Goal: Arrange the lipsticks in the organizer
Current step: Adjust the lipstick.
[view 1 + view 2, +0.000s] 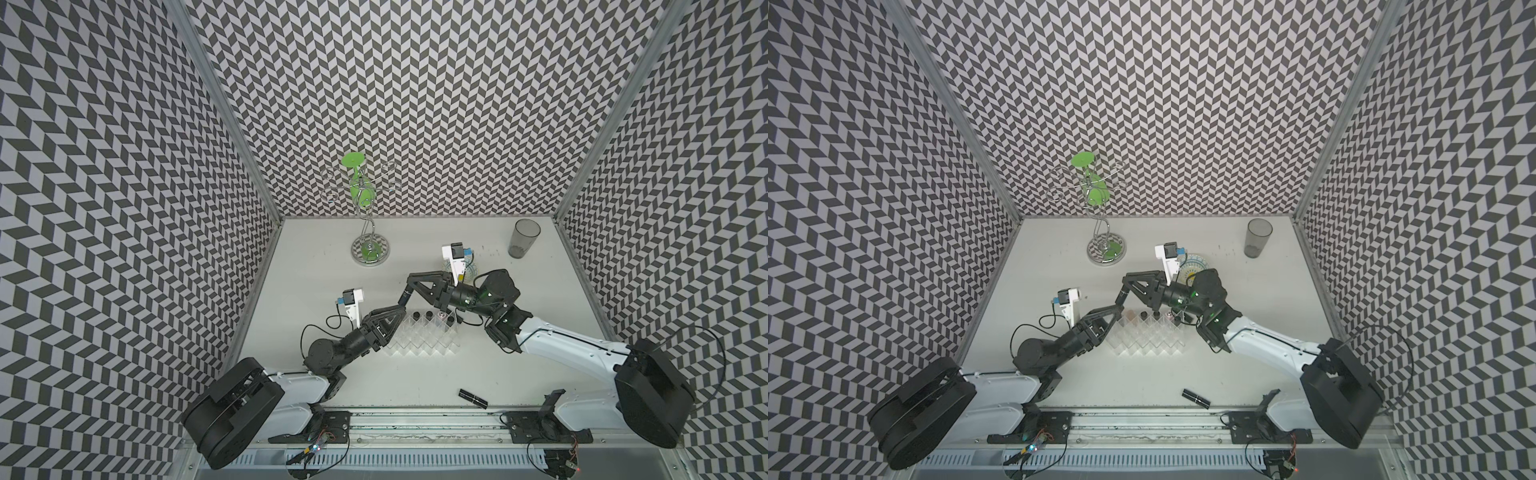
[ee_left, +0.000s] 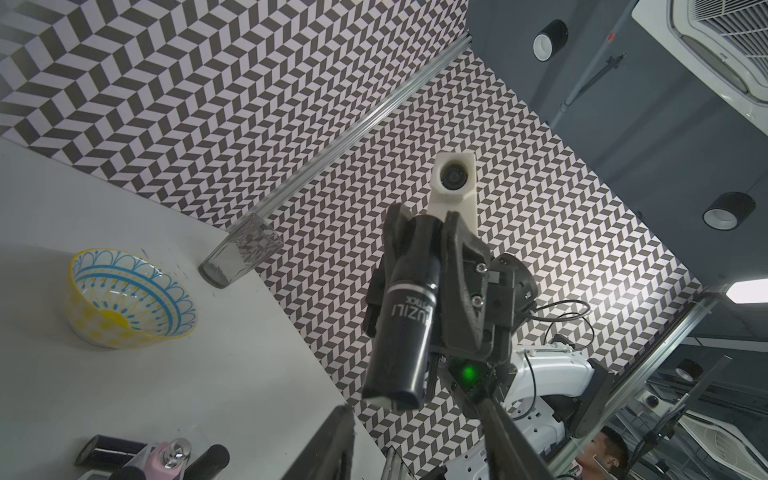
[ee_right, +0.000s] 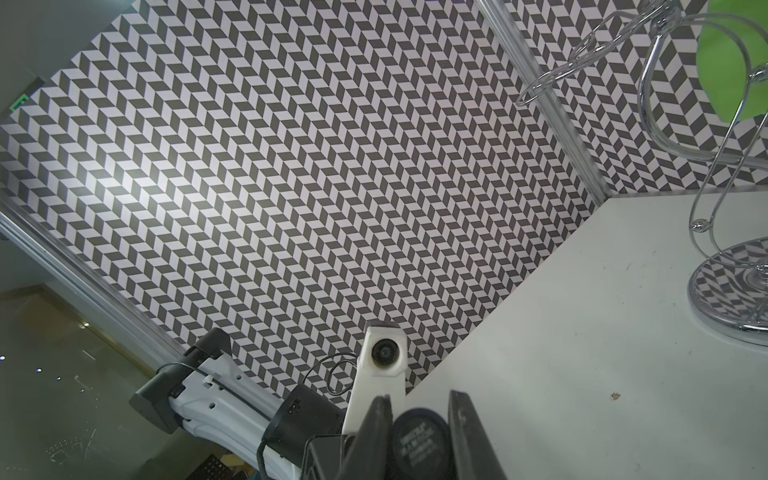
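Observation:
My right gripper [image 1: 413,280] [image 3: 419,432] is shut on a black lipstick [image 1: 405,296] [image 2: 405,328] [image 3: 419,446] and holds it in the air behind the organizer. My left gripper [image 1: 400,311] [image 2: 419,449] faces it, open, one finger [image 2: 328,444] on each side of the tube's free end and not touching it. The clear organizer [image 1: 424,338] [image 1: 1146,336] stands between the arms. Its back row holds upright lipsticks: black caps [image 1: 428,314], a beige one [image 1: 1131,316] and a pink one [image 2: 166,461]. Another black lipstick [image 1: 473,398] [image 1: 1196,397] lies near the table's front edge.
A patterned bowl with a yellow centre [image 2: 129,299] [image 1: 1192,266] sits behind the right arm. The tall grey tumbler [image 1: 523,239] [image 2: 241,249] stands at the back right. A chrome wire stand holding a green glass [image 1: 370,249] [image 3: 731,291] is at the back left.

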